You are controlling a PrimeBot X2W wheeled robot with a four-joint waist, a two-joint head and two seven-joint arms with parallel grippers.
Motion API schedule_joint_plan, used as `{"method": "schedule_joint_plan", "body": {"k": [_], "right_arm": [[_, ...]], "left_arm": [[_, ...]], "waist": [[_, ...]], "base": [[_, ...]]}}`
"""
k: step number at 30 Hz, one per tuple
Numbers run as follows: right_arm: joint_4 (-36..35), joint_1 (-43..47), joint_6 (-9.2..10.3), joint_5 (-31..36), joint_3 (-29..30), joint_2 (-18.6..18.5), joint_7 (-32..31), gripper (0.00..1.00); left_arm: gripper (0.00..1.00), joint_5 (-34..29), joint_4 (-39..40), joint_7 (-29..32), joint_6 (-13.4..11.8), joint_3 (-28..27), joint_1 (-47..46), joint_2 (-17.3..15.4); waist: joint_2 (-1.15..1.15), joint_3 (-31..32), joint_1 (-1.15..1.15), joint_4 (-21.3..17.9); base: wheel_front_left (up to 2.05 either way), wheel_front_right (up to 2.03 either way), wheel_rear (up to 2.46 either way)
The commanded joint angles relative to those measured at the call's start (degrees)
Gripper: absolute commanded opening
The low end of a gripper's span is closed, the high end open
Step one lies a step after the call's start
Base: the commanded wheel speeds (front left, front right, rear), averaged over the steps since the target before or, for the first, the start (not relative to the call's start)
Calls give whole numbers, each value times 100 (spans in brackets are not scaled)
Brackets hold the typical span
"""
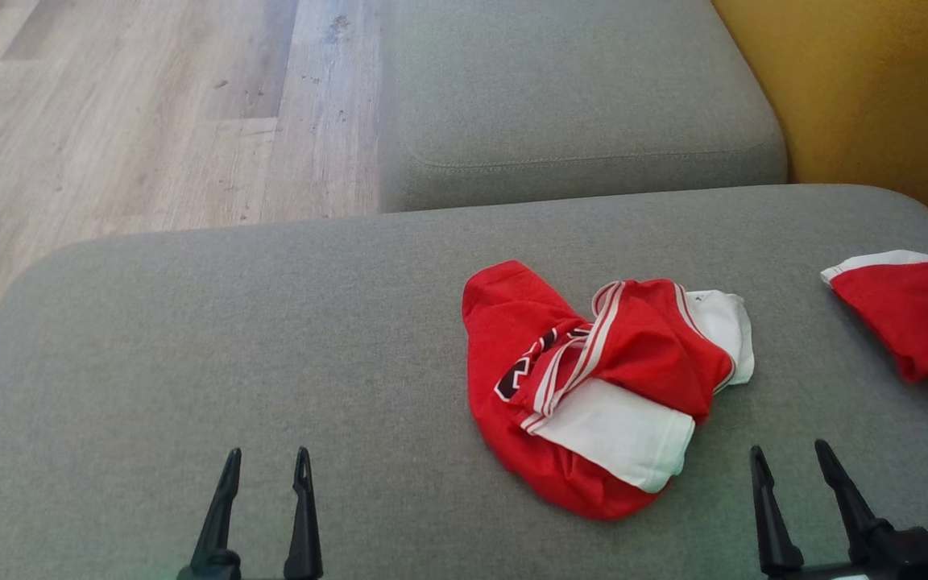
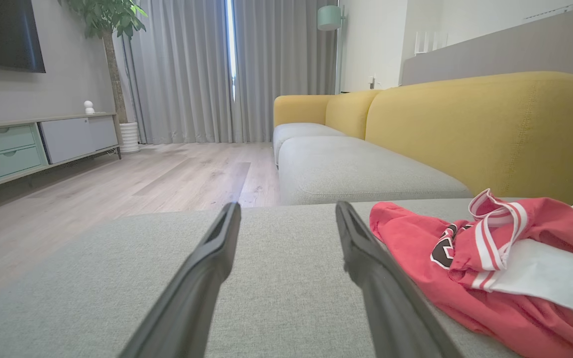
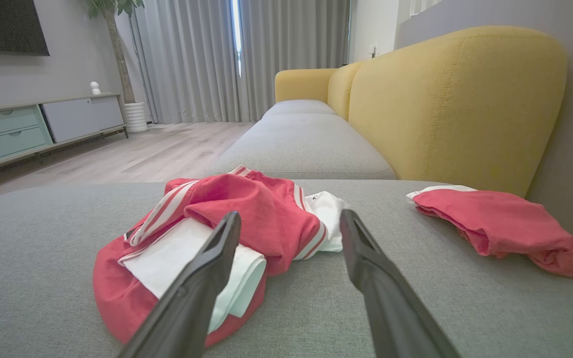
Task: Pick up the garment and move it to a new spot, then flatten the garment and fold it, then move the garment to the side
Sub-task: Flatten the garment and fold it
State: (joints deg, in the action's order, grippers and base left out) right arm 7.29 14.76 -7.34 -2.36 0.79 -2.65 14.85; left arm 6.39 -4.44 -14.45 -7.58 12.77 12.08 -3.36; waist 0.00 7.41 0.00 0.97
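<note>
We judge the task barely begun: the crumpled garment (image 1: 601, 387) lies on the grey cushion (image 1: 271, 322), at two o'clock from our left tool (image 1: 267, 453) and ten o'clock from our right tool (image 1: 787, 447), both wide open and empty, with lifting, flattening and folding all ahead.

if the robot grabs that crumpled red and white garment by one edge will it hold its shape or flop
The garment would probably flop and unfurl, since it lies in soft overlapping folds. It looks thin, so it is likely light. Pushed across the grey cushion, it would likely bunch up rather than slide.
</note>
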Motion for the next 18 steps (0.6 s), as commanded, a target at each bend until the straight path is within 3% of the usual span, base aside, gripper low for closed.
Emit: {"method": "schedule_joint_plan", "body": {"k": [1, 11, 18], "right_arm": [[-183, -199, -14, 28, -107, -44, 15, 100], [-220, -213, -14, 35, -109, -37, 15, 100], [-248, -276, -14, 28, -202, -81, 15, 100]], "left_arm": [[100, -79, 175, -54, -22, -202, -223, 45], [100, -145, 31, -54, 68, -13, -352, 47], [100, -209, -585, -55, 312, 625, -902, 47]], "waist": [[0, 7, 0, -12], [0, -59, 0, -69], [0, -263, 0, -243]], "base": [[0, 0, 0], [0, 0, 0], [0, 0, 0]]}}
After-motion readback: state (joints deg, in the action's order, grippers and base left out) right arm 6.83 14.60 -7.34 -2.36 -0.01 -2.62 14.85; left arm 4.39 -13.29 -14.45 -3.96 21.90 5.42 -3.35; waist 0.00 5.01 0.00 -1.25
